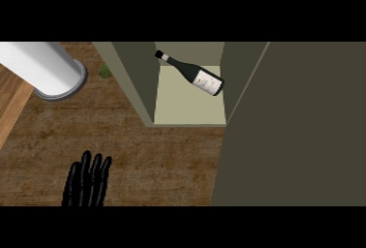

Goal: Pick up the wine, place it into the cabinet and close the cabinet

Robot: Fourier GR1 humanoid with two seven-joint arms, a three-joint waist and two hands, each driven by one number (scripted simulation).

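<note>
Looking down, you have only one hand in view: the black left hand (pixel 87 179), rising from the lower edge with its fingers (pixel 85 167) straight, close together and pointing up the view. They hold nothing and lie over the brown wood-grain counter top (pixel 143 145).

Up and to the right of those fingertips, well apart from them, you see the olive-green open cabinet (pixel 136 77). Inside it, the dark glass wine bottle with a white label (pixel 191 74) lies tilted, its neck toward the upper left and its base toward the lower right, close to the cabinet's right inner wall. It sits over the pale cabinet floor (pixel 186 104).

Right of the fingers, the large olive-green cabinet door (pixel 300 131) stands open and fills that side of the view.

Above the fingers and slightly left, a white cylinder with a grey rim (pixel 46 70) leans in from the upper left corner. You cannot see the right hand anywhere.
</note>
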